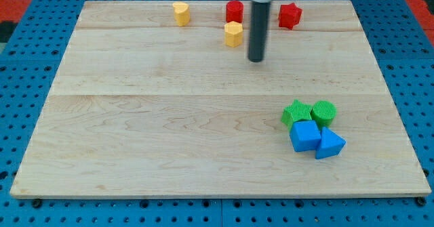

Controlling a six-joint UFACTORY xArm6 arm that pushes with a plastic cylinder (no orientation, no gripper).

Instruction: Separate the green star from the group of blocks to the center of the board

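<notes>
Hand: none on this arm; it ends in a dark rod that cannot open, close or hold anything, and my tip carries nothing.
Tip position: on the far half of the counter, just right of the yellow hexagonal block, well apart from the green star and touching no block.
Green star: near-right part of the counter, at the far-left corner of a tight cluster of four blocks.
Green round block: immediately right of the star, the two touching or all but touching.
Blue cube: directly on the near side of the star, pressed against it.
Blue triangular block: right of the cube and nearest of the cluster, touching the cube and sitting just under the green round block.
Yellow hexagonal block: far side, just left of the rod, standing a little nearer than the red blocks.
Red block, left: far edge, just beyond the yellow hexagonal block; it is a cylinder.
Red star-like block: far edge, right of the rod.
Yellow block, far left: far edge, apart from the others, rounded on one side.
Counter: pale wooden board lying on a blue perforated base; its centre and near-left part carry no blocks.
</notes>
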